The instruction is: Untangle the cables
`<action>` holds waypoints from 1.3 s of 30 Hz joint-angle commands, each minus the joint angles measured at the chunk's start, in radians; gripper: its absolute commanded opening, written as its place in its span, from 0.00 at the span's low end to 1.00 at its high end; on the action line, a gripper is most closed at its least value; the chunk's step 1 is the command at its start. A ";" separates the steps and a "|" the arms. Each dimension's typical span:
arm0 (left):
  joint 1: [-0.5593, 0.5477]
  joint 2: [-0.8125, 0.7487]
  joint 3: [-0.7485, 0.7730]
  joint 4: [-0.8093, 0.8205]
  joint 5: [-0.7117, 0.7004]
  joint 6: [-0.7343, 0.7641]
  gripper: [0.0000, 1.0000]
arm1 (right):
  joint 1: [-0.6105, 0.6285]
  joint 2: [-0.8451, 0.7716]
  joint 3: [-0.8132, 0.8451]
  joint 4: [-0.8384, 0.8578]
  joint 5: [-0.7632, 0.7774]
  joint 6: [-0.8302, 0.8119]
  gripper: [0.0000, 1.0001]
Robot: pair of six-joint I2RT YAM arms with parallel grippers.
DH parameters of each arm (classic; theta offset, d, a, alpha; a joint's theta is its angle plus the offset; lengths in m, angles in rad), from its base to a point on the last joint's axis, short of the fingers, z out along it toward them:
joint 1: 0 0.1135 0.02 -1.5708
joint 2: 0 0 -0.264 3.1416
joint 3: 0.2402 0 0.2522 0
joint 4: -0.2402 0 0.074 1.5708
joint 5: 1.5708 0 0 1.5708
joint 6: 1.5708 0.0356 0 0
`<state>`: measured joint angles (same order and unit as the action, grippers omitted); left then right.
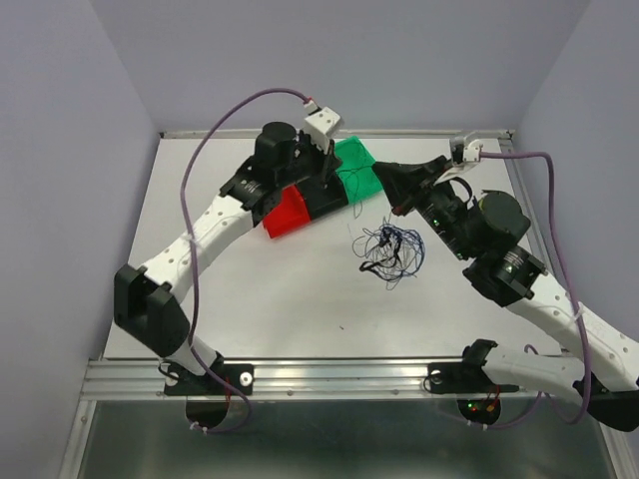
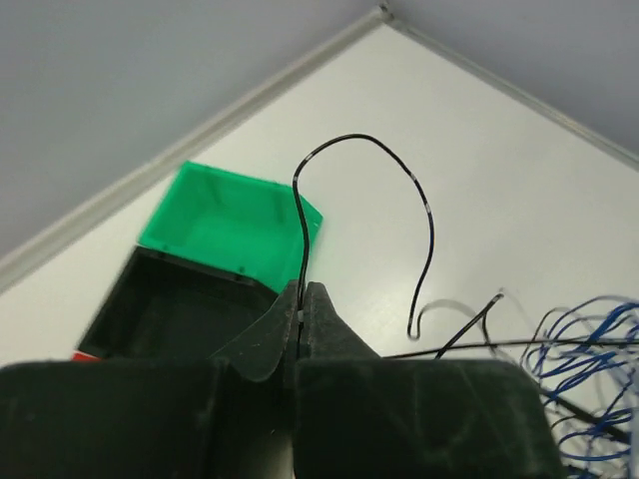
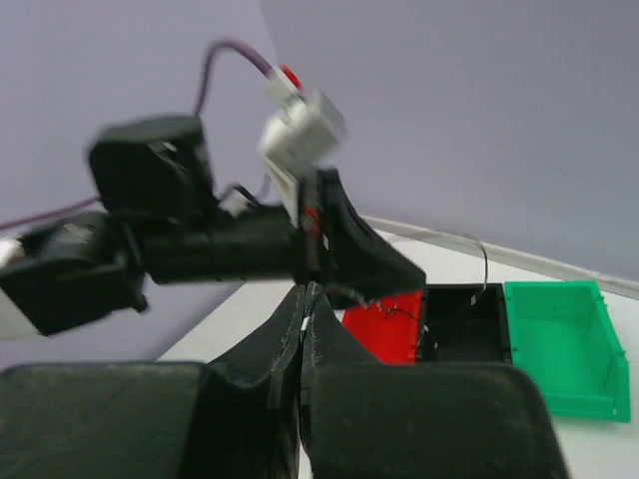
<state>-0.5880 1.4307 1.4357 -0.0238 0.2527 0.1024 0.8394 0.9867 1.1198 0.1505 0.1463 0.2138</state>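
Tightly, the left end effector (image 2: 302, 291) pinches a black cable (image 2: 431, 230) looping upward.

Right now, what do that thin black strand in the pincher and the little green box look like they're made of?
The black cable looks like plastic-coated wire: thin, smooth and slightly glossy, holding a springy arch above the left gripper that pinches it. The green bin looks like moulded hard plastic, with even colour, a soft sheen and a crisp thin rim.
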 commanded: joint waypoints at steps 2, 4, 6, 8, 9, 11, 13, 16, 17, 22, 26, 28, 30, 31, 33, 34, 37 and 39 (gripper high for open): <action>0.002 0.173 0.017 0.081 0.325 -0.062 0.00 | 0.006 -0.007 0.115 -0.130 0.093 0.030 0.00; 0.010 0.183 -0.013 0.158 0.422 -0.130 0.00 | 0.006 0.003 0.141 -0.147 0.107 0.042 0.01; 0.020 0.163 -0.078 0.262 0.471 -0.168 0.00 | 0.006 0.007 0.138 -0.189 0.143 0.051 0.00; 0.020 0.133 -0.139 0.335 0.484 -0.181 0.00 | 0.006 -0.003 0.104 -0.195 0.194 0.055 0.00; 0.020 0.123 -0.161 0.358 0.487 -0.179 0.00 | 0.004 -0.009 0.086 -0.195 0.211 0.056 0.00; 0.022 0.094 -0.217 0.406 0.485 -0.173 0.03 | 0.006 -0.031 0.026 -0.193 0.266 0.062 0.01; 0.020 0.088 -0.231 0.394 0.470 -0.159 0.30 | 0.004 -0.042 -0.004 -0.193 0.298 0.068 0.01; 0.025 0.097 -0.213 0.312 0.349 -0.141 0.70 | 0.006 -0.043 -0.048 -0.190 0.340 0.078 0.01; 0.027 0.094 -0.213 0.306 0.320 -0.136 0.75 | 0.004 -0.043 -0.051 -0.192 0.354 0.081 0.01; 0.028 0.050 -0.241 0.305 0.131 -0.128 0.81 | 0.006 0.006 -0.049 -0.190 0.433 0.079 0.01; 0.030 -0.013 -0.280 0.337 0.089 -0.127 0.79 | 0.004 0.053 -0.043 -0.190 0.516 0.087 0.00; 0.028 -0.033 -0.322 0.376 0.129 -0.107 0.74 | 0.004 0.063 -0.041 -0.190 0.530 0.096 0.00; 0.027 -0.061 -0.374 0.438 0.356 -0.048 0.69 | 0.004 0.072 -0.038 -0.190 0.536 0.104 0.01; 0.022 -0.070 -0.397 0.465 0.423 -0.026 0.69 | 0.006 0.072 -0.037 -0.190 0.533 0.107 0.01; -0.010 -0.091 -0.452 0.502 0.496 0.022 0.69 | 0.006 0.072 -0.035 -0.189 0.524 0.111 0.01; -0.068 -0.099 -0.466 0.504 0.476 0.048 0.69 | 0.006 0.070 -0.034 -0.190 0.521 0.113 0.00; -0.143 -0.141 -0.552 0.593 0.436 0.121 0.69 | 0.004 0.066 -0.032 -0.190 0.506 0.118 0.01; -0.160 -0.168 -0.596 0.659 0.438 0.132 0.69 | 0.004 0.066 -0.032 -0.192 0.489 0.127 0.01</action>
<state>-0.7013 1.3342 0.9054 0.4541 0.6323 0.1436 0.8394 1.0718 1.0756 -0.0826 0.6327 0.3149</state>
